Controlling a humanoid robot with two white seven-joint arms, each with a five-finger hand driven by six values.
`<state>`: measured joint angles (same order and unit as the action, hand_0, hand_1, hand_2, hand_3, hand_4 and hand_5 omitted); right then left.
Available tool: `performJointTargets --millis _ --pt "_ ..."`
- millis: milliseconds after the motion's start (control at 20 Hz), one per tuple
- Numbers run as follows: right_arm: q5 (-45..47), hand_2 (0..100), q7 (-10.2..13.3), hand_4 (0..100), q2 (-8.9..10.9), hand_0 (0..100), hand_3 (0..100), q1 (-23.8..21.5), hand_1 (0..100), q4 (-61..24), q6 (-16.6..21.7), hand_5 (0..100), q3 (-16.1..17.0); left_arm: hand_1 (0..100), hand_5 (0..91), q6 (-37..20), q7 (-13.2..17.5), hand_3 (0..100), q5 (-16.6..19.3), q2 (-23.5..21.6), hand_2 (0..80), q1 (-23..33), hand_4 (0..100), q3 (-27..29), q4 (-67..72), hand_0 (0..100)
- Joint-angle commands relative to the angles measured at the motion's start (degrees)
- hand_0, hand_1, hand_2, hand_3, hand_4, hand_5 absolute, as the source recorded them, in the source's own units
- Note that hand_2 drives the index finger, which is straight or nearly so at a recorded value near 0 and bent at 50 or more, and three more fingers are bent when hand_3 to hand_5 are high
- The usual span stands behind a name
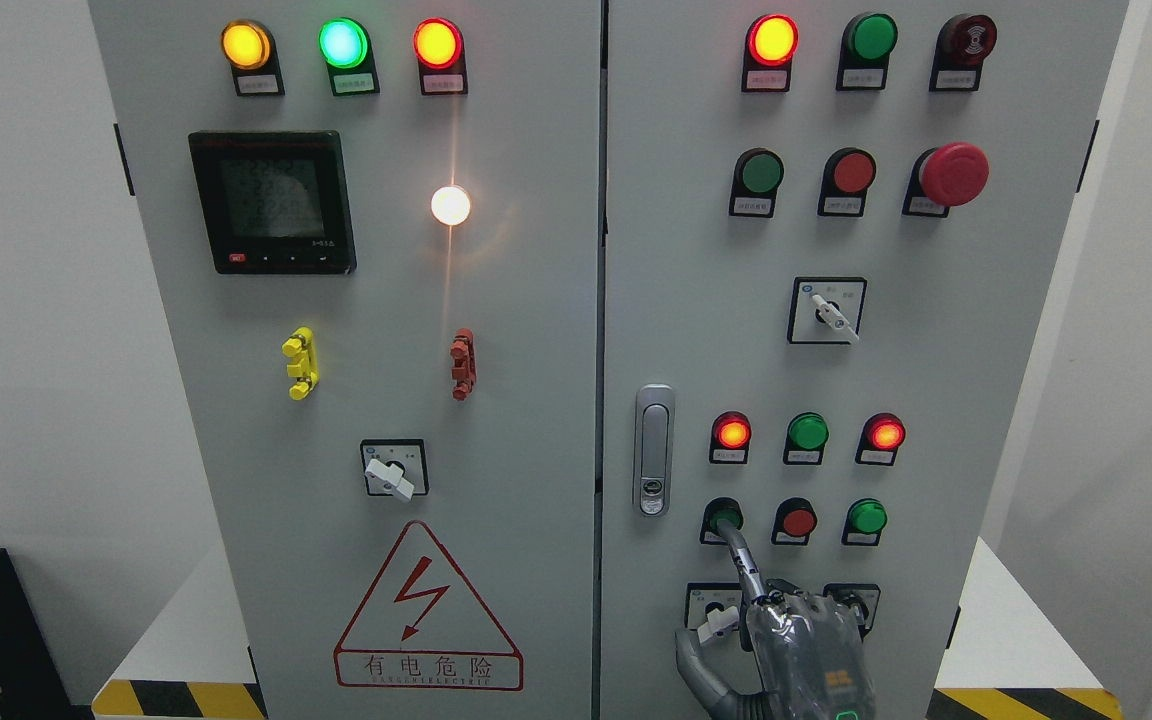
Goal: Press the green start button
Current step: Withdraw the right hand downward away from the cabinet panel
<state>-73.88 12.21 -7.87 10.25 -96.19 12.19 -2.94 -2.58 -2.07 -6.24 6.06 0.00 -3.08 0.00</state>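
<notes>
A: Where is the round green start button [723,517]?
B: Just right of the grey door latch [653,450] — low on the cabinet.
A: And the right hand [801,640]?
B: Index finger extended, tip touching that button — the other fingers curl in.

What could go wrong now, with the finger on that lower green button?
1. The right hand reaches the green button with one extended fingertip, seemingly near its lower edge; it may slip off without a full press.
2. The red button sits close beside it, so sideways drift might press that instead.
3. The hand partly hides the selector switches below; its knuckles could nudge one.
</notes>
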Motion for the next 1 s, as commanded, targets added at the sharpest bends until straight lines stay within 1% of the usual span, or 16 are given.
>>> performJointTargets --millis 0,50,200,300,400,450,500,550,650,700,750,800,850,900,950 --pt "2.6 0 0.7 82 -0.04 50 89 -3.4 38 -6.0 0.9 93 -0.1 56 0.0 0.0 0.0 0 0.0 0.0 0.0 -1.3 0 0.0 -1.6 12" --pt "3.7 0 0.6 82 -0.04 50 89 -4.3 38 -7.1 1.0 93 -0.1 56 0.0 0.0 0.0 0 0.0 0.0 0.0 -1.3 0 0.0 -1.6 12" --pt "7.1 0 0.2 77 -0.04 55 83 -6.9 37 -9.9 2.0 81 -0.2 56 0.0 0.0 0.0 0 0.0 0.0 0.0 -1.3 0 0.0 -1.6 12" --pt "9.8 0 0.1 72 -0.04 58 75 -8.3 35 -11.4 2.0 73 -0.2 56 0.0 0.0 0.0 0 0.0 0.0 0.0 -1.3 0 0.0 -1.6 12" --pt "13.4 0 0.0 69 -0.04 59 70 -9.8 33 -13.0 2.0 69 -0.7 56 0.0 0.0 0.0 0 0.0 0.0 0.0 -1.3 0 0.0 -1.6 12" --pt "15.1 0 0.0 67 -0.04 58 68 -10.3 32 -13.3 2.0 68 -0.7 56 0.0 0.0 0.0 0 0.0 0.0 0.0 -1.3 0 0.0 -1.6 12" --pt "17.5 0 0.0 64 -0.04 55 66 -10.7 31 -13.9 2.0 65 -0.8 56 0.0 0.0 0.0 0 0.0 0.0 0.0 -1.3 0 0.0 -1.6 12" --pt "19.1 0 0.0 62 -0.04 50 61 -10.8 29 -14.1 1.8 61 -0.8 56 0.0 0.0 0.0 0 0.0 0.0 0.0 -1.3 0 0.0 -1.6 12" --pt "23.1 0 -0.1 56 -0.04 34 52 -11.7 25 -14.6 1.7 56 -0.8 56 0.0 0.0 0.0 0 0.0 0.0 0.0 -1.3 0 0.0 -1.6 12" --pt "24.6 0 -0.5 52 -0.04 22 48 -12.2 25 -15.0 1.6 52 -0.8 56 0.0 0.0 0.0 0 0.0 0.0 0.0 -1.3 0 0.0 -1.6 12" --pt "27.4 0 -1.3 50 -0.04 15 45 -12.9 25 -15.7 1.6 51 -0.8 56 0.0 0.0 0.0 0 0.0 0.0 0.0 -1.3 0 0.0 -1.6 12" --pt "29.9 0 -1.9 47 -0.04 10 43 -13.5 25 -16.2 1.5 49 -0.8 56 0.0 0.0 0.0 0 0.0 0.0 0.0 -1.3 0 0.0 -1.6 12" --pt "32.5 0 -2.5 39 -0.04 0 34 -13.9 22 -16.6 1.4 42 -0.8 56 0.0 0.0 0.0 0 0.0 0.0 0.0 -1.3 0 0.0 -1.6 12" --pt "35.0 0 -3.1 35 -0.04 0 31 -14.5 20 -16.7 1.5 38 -0.9 56 0.0 0.0 0.0 0 0.0 0.0 0.0 -1.3 0 0.0 -1.6 12" --pt "37.3 0 -3.7 33 -0.04 0 30 -15.0 19 -16.9 1.4 37 -1.3 56 0.0 0.0 0.0 0 0.0 0.0 0.0 -1.3 0 0.0 -1.6 12"
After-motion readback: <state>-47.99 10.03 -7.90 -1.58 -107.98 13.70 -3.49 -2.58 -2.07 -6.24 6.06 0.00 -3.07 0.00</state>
